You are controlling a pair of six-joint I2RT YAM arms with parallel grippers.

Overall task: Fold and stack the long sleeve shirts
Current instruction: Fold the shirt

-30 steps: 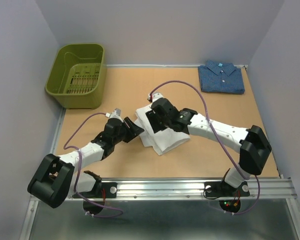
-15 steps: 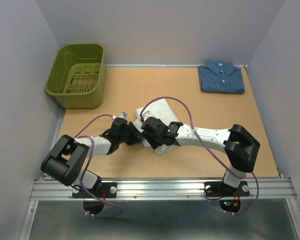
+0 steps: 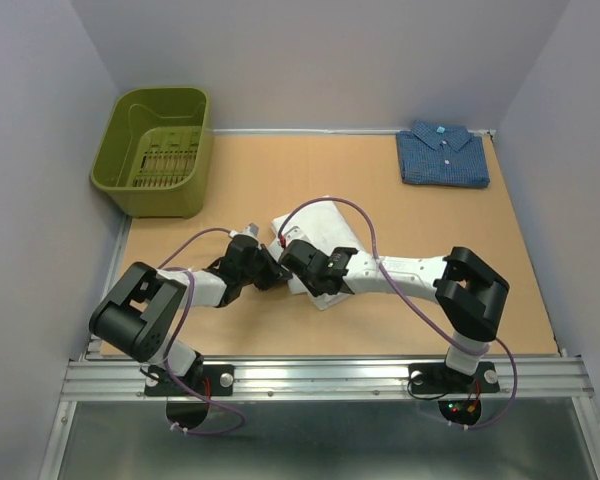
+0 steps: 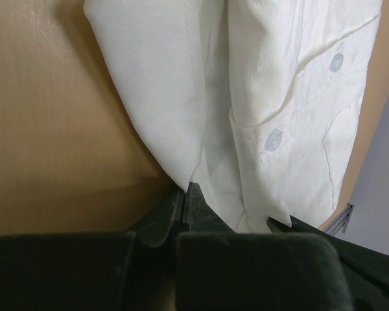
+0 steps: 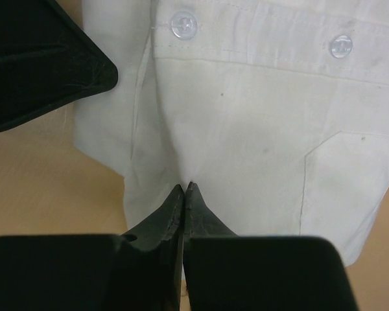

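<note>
Far left, the green bin [image 3: 155, 150] sits at the table's back corner. It looks empty, and no shirt is near it.

Your left gripper [image 4: 183, 194] is low on the table [image 3: 230, 185], jaws pressed shut right at the near-left edge of the white shirt [image 3: 325, 218]. It looks pinched on a thin bit of cloth there.

The white shirt lies mid-table as a folded packet, with the button placket and a pocket showing in the wrist views.

Your right gripper [image 5: 184, 191] is just beside the left one, jaws also closed tight on the white fabric at its near edge.

Far right, the blue shirt [image 3: 442, 155] is folded neatly, collar up, in the back right corner, well apart from the white one.

Progress, as I read it: blue is folded and white is mostly folded. The pickup seems to be starting, and stacking is not done, so you have yet to carry white onto blue.

Hard to tell: the overhead view has both arms covering the near half of the white shirt. How many layers each jaw has caught is unclear, and the sleeves aren't visible.
</note>
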